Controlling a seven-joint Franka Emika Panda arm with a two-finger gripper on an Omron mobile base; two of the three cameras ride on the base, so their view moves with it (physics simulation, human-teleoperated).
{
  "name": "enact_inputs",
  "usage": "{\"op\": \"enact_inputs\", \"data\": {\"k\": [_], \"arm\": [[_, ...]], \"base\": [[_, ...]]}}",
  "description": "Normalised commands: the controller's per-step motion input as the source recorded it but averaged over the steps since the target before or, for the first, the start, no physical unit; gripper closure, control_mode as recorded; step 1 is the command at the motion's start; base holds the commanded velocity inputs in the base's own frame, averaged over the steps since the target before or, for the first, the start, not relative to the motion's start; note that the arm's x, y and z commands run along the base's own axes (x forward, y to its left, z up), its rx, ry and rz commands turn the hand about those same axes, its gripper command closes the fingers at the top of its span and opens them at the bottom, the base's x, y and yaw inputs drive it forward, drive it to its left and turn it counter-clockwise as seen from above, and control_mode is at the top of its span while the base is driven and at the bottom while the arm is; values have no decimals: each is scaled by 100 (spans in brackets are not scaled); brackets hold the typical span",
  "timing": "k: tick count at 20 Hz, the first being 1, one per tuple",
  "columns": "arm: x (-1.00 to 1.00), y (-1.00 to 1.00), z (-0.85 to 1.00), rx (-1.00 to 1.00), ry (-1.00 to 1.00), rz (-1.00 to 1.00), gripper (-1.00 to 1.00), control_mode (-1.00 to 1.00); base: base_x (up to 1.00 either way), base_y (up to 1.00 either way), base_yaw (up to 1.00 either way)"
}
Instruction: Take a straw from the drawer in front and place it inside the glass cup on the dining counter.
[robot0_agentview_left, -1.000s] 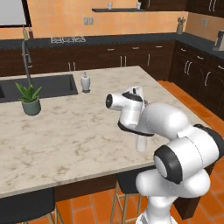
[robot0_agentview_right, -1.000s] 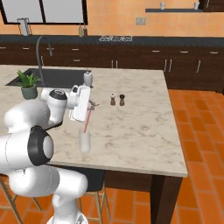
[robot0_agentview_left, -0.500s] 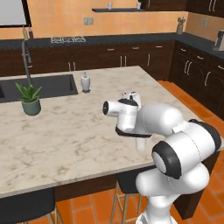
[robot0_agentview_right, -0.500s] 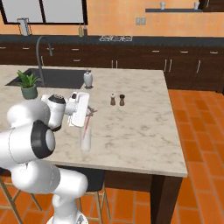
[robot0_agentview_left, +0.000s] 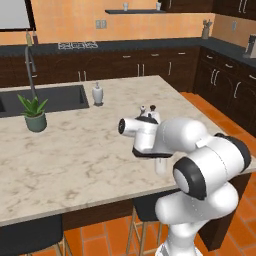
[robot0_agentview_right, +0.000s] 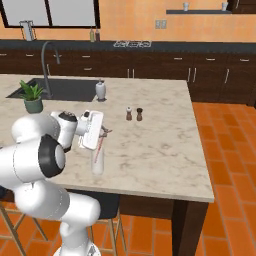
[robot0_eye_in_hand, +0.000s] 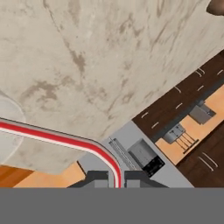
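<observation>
My gripper (robot0_agentview_right: 104, 132) is shut on the red-and-white striped straw (robot0_agentview_right: 99, 146) and hangs just above the glass cup (robot0_agentview_right: 97, 163). The cup stands on the marble dining counter (robot0_agentview_right: 160, 145) near its front edge. The straw slants down from the fingers, and its lower end is inside the cup. In the hand view the straw (robot0_eye_in_hand: 65, 139) curves left from the gripper (robot0_eye_in_hand: 116, 180) to the cup's rim (robot0_eye_in_hand: 9, 127). In the left base view the cup (robot0_agentview_left: 160, 165) peeks out below the white hand. Kitchen drawers are in view.
Salt and pepper shakers (robot0_agentview_right: 134, 114) stand beyond the cup. A white soap dispenser (robot0_agentview_right: 100, 90), a potted plant (robot0_agentview_right: 32, 97) and the sink with its faucet (robot0_agentview_right: 49, 55) are farther back left. The counter's front edge is close to the cup.
The hand has come down and a little toward the counter's front edge, carrying the straw lower into the cup. The cup has stayed in place.
</observation>
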Motion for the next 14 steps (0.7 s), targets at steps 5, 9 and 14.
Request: {"op": "enact_inputs", "data": {"k": [5,9,14], "arm": [[-42,0,-31,0,4,0,100,-100],[-74,-4,-29,0,0,0,100,-100],[-32,-7,-38,0,1,0,100,-100]], "base": [[0,0,0],[0,0,0],[0,0,0]]}}
